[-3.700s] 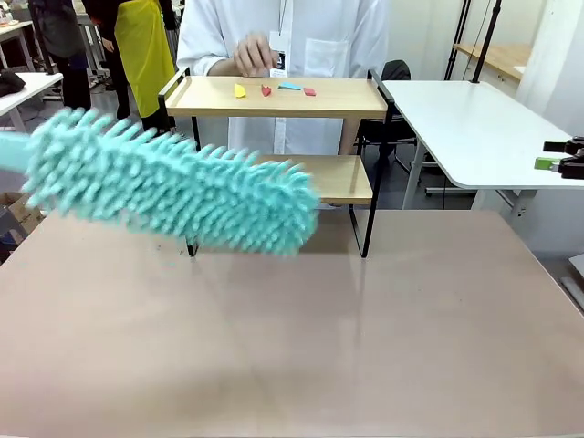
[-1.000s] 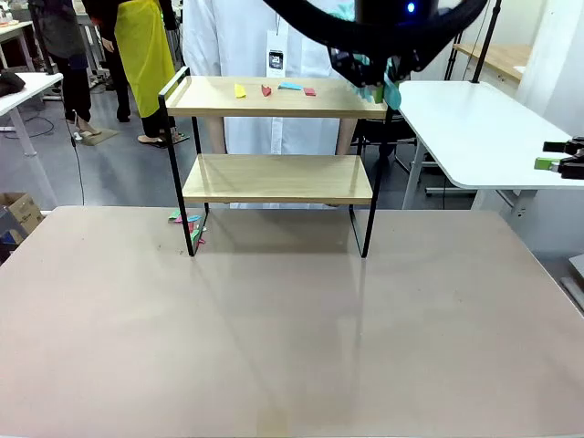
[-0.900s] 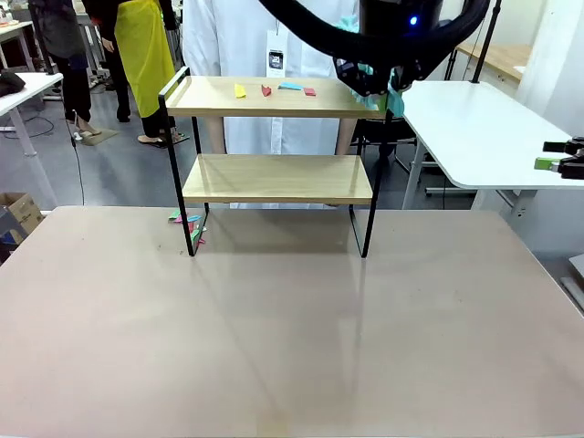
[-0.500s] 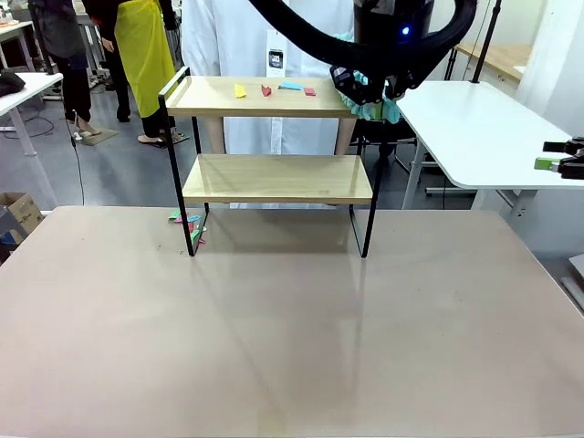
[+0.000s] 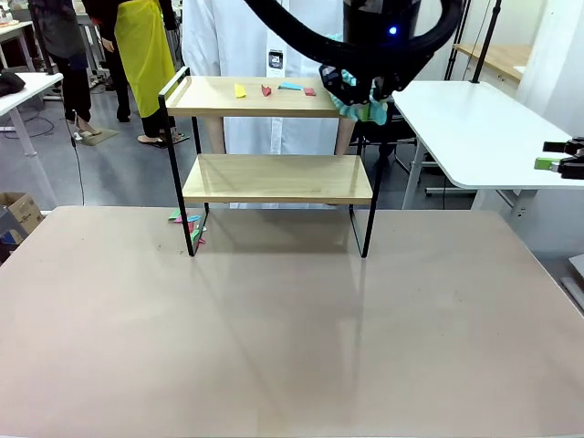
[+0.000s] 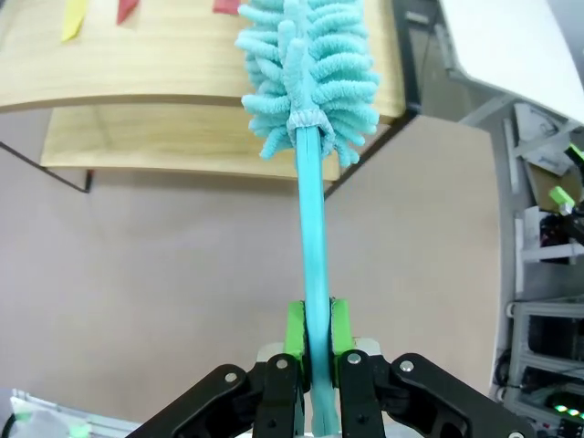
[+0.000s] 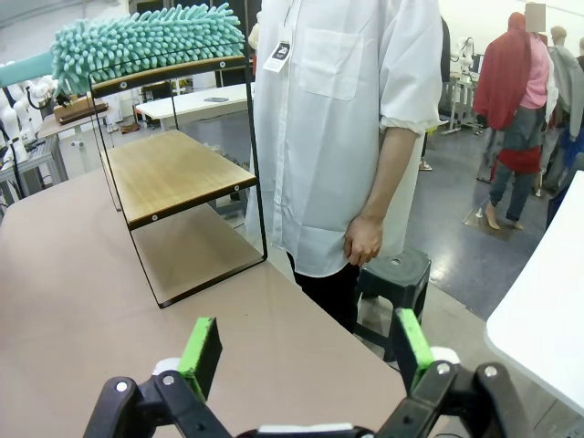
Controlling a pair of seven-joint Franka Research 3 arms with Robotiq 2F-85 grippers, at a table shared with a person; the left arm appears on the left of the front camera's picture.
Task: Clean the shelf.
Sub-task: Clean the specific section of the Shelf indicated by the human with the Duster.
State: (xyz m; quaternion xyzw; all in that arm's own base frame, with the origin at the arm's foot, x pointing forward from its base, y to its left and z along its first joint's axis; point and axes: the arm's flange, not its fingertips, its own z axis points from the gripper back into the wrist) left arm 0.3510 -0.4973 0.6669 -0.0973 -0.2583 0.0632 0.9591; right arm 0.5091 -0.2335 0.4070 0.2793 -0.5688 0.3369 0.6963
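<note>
Shelf (image 5: 276,179): two-tier, far side of beige tabletop (image 5: 292,347). Right gripper (image 7: 307,347): spread, empty. Left gripper (image 6: 317,328): clamped on teal duster (image 6: 308,64), head over top board's right end. Paper scraps (image 5: 274,89): top board. Risk: hard sweep flings scraps toward person (image 5: 228,36) behind.

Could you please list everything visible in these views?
beige table: one, beige, foreground
shelf: one, light wood and black frame, on its far end
duster: one, teal, head over the top board's right end
paper scraps: four, yellow, red, blue, pink, on the top board
loose scraps: few, mixed colours, by the shelf's left leg
white table: one, white, right of shelf
person: one, white coat, behind shelf
left end effector: one, black, green pads, shut on duster handle
right end effector: one, black, green pads, open
</note>
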